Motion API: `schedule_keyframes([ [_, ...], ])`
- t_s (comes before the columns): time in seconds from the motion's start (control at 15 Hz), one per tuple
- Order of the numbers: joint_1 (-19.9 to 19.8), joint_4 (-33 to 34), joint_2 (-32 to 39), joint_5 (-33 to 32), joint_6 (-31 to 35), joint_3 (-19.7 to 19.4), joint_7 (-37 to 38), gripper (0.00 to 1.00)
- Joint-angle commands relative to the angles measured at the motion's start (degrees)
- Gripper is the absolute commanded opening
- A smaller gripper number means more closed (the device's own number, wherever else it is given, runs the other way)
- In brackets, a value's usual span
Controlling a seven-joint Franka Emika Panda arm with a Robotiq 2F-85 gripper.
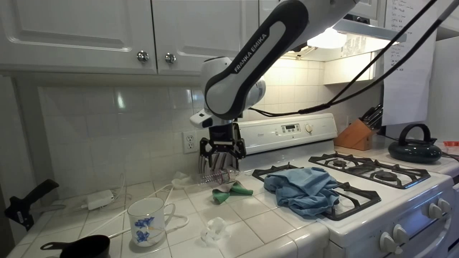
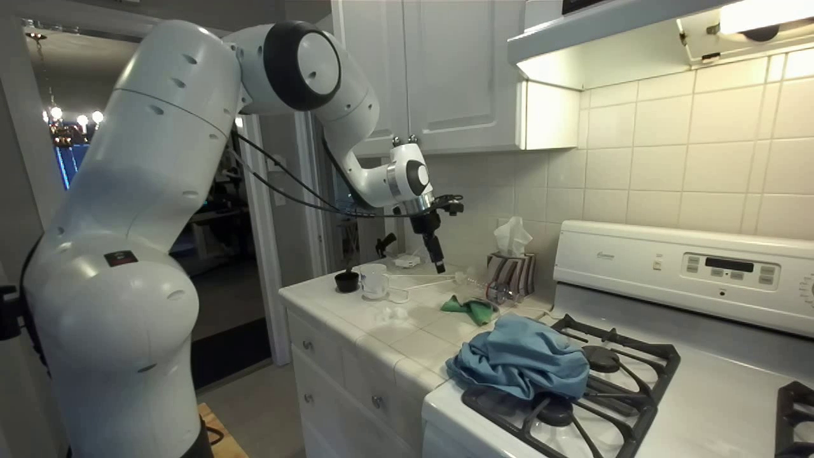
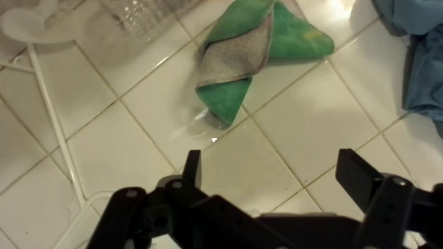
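Observation:
My gripper (image 3: 270, 162) is open, with nothing between its fingers. It points down above the tiled counter (image 3: 294, 117); it also shows in both exterior views (image 1: 220, 161) (image 2: 440, 266). Nearest in the wrist view is a folded green and grey cloth (image 3: 235, 58) on the tiles, ahead of the fingertips. The cloth shows in both exterior views (image 1: 229, 193) (image 2: 470, 310). A clear plastic bottle (image 1: 218, 176) lies on its side behind the cloth; part of it shows in the wrist view (image 3: 142, 17). A crumpled blue cloth (image 1: 303, 190) lies on the stove's front burner grate.
A white mug with blue flowers (image 1: 147, 222), a small black pan (image 1: 86, 247) and crumpled clear plastic (image 1: 215, 231) stand on the counter. A striped tissue box (image 2: 512, 273) stands by the wall. A white cord (image 3: 55, 117) crosses the tiles. Cabinets (image 1: 208, 36) hang above.

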Motion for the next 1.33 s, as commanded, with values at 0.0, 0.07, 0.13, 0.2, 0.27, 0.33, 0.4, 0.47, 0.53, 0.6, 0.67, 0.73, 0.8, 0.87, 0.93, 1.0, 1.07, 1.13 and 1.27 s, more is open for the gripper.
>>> schedule_keyframes([
  [0.0,-0.18,-3.48,-2.26,1.98,1.05,-2.64,8.27,1.00],
  [0.07,-0.16,-3.65,-2.23,1.81,0.84,-3.31,11.10,1.00],
  [0.13,-0.10,-3.86,-2.36,1.71,0.65,-3.85,13.96,1.00],
  [0.2,-0.32,-4.09,-2.50,2.24,1.06,-3.94,16.40,1.00],
  [0.27,-0.45,-1.36,-0.33,0.39,-0.13,-3.40,12.46,1.00],
  [0.33,-0.54,-1.64,-0.45,0.38,-0.14,-3.61,14.30,1.00],
  [0.4,-0.58,-1.71,-0.49,0.42,-0.14,-3.66,15.20,1.00],
  [0.47,-0.57,-1.71,-0.53,0.47,-0.14,-3.65,15.74,1.00],
  [0.53,-0.54,-1.71,-0.56,0.50,-0.14,-3.64,16.05,1.00],
  [0.6,0.19,-0.74,-0.12,0.99,-0.38,-4.11,19.75,1.00],
  [0.67,0.90,0.54,0.95,1.45,0.40,-4.76,25.01,1.00],
  [0.73,0.54,1.21,1.62,2.92,-0.39,-4.10,27.13,1.00],
  [0.8,0.44,0.77,1.71,3.74,-0.34,-3.72,29.81,1.00],
  [0.87,0.18,0.21,1.68,4.90,-0.23,-3.35,32.06,1.00],
  [0.93,0.01,-0.56,1.62,5.94,-0.21,-3.07,34.35,1.00],
  [1.0,-0.22,-0.97,1.76,7.03,-0.03,-2.85,36.56,1.00],
  [1.07,-0.57,-1.50,1.60,8.12,0.39,-2.69,38.54,1.00],
  [1.13,-1.07,-2.42,0.95,9.37,0.54,-2.47,40.28,1.00],
  [1.27,-2.00,-3.72,-0.17,11.98,0.54,-2.19,43.55,1.00],
])
